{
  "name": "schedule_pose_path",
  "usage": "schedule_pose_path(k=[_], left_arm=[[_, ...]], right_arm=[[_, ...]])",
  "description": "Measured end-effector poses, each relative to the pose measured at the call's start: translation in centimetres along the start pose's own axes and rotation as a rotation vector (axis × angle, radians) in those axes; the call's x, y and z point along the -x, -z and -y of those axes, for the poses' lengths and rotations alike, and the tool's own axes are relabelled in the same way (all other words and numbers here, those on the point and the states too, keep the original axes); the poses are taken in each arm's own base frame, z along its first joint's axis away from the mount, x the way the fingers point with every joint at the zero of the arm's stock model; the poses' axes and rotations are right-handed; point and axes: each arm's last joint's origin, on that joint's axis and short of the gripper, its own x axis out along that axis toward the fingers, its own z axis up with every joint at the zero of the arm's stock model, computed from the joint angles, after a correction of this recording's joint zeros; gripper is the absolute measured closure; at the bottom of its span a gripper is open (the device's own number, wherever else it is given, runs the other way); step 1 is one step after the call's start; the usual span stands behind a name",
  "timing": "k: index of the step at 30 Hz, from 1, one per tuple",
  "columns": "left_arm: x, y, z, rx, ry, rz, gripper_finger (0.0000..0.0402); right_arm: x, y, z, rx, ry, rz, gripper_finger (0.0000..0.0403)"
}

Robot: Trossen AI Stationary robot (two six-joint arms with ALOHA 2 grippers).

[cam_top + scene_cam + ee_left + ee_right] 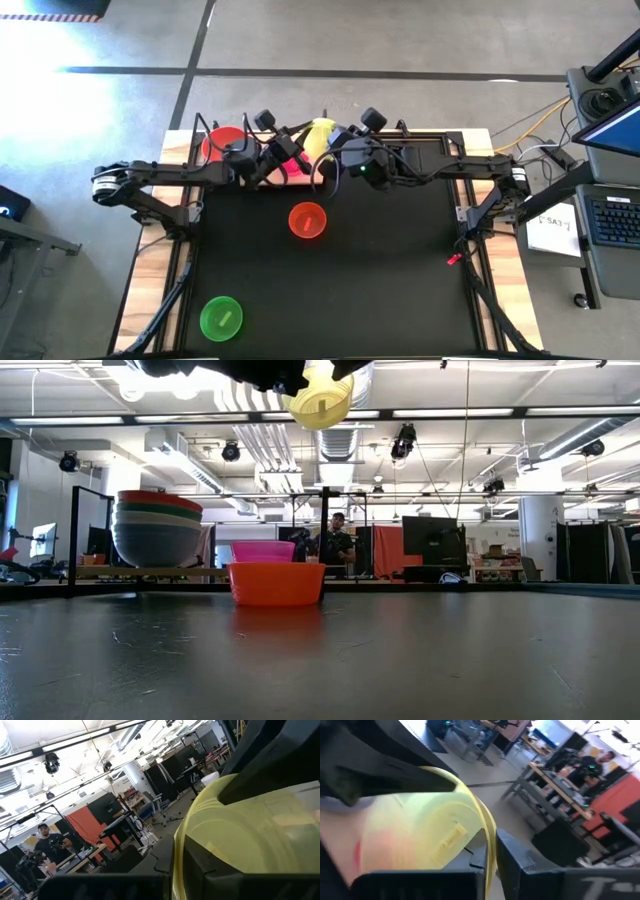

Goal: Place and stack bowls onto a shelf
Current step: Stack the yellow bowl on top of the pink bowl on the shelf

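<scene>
Yellow bowl (319,135) held in the air above the shelf (180,150), both hands clamped on its rim, left hand (296,152), right hand (334,150), orange bowl (308,221) mid counter (400,280), green bowl (221,318) near front corner, stacked bowls (157,528) on shelf

A large black table mat (400,290) carries a small orange plastic bowl (308,221) near its middle and a green plastic bowl (221,318) by its near-left corner.
</scene>
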Motion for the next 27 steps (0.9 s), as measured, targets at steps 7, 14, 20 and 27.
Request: schedule_pose_path(k=[7,14,20,27], left_arm=[[0.0,0.4,0.3,-0.011,0.025,-0.036,0.0401],[0.1,1.3,1.0,0.046,0.081,-0.119,0.0401],[0.1,1.5,1.0,0.143,0.084,-0.143,0.0401],[0.5,2.2,1.0,0.187,0.095,-0.226,0.0402]], right_arm=[[0.0,0.1,-0.2,0.003,-0.127,0.008,0.032],[0.3,1.0,0.1,-0.034,-0.158,-0.07,0.0242],[0.7,1.7,1.1,-0.126,-0.196,-0.136,0.0196],[2.1,2.0,2.9,-0.267,-0.239,-0.186,0.0177]])
